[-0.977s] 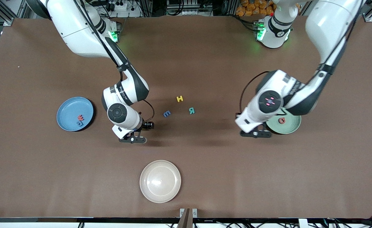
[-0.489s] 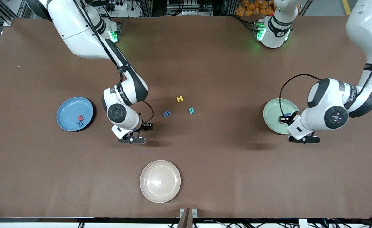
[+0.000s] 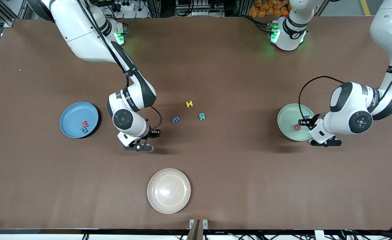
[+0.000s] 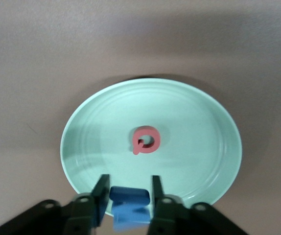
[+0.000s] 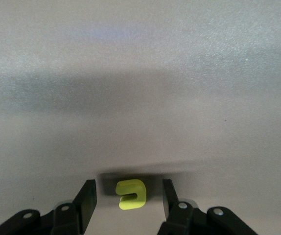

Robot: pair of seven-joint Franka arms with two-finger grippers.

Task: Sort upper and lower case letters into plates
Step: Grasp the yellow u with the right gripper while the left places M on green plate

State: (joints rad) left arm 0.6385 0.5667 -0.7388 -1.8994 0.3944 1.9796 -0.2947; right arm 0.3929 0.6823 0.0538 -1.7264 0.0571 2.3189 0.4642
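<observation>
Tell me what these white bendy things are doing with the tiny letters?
They are two robot arms. One picture looks down from high up; the other two come from cameras on the wrists. The left end effector pinches a blue letter over the mint plate, where a pink letter lies. The right end effector is down at the table, fingers apart around a yellow letter. Three letters lie loose mid-table. The blue plate has two letters, and the cream plate has none.
</observation>
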